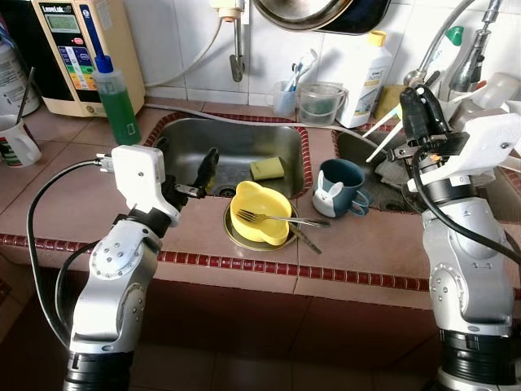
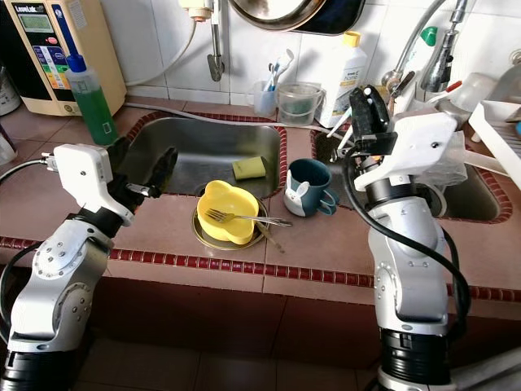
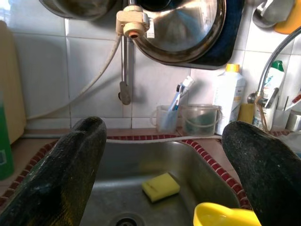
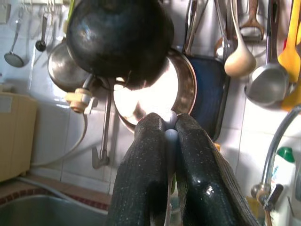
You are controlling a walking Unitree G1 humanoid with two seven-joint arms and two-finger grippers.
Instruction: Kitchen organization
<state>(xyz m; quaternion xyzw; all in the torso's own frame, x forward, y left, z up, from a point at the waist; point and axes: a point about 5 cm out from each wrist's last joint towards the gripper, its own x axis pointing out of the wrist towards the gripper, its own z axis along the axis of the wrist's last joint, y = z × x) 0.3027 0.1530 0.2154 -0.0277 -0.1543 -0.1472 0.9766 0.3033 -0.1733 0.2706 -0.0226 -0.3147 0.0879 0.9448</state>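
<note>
Gleaming dully, the steel sink (image 1: 187, 134) holds a yellow sponge (image 1: 267, 169); on its tiled rim a glossy yellow bowl (image 1: 259, 213) carries a metal fork (image 1: 281, 217), with a blue rabbit mug (image 1: 338, 187) just beside. The left gripper (image 1: 205, 173) hovers at the sink's edge, fingers spread wide and empty. The right gripper (image 2: 368, 110) is raised, pinching a pale slender utensil (image 4: 170, 136) whose kind I can't tell.

even daylight, sharp; glare on hanging pan (image 4: 155, 94), wrist fingers blurred.
</note>
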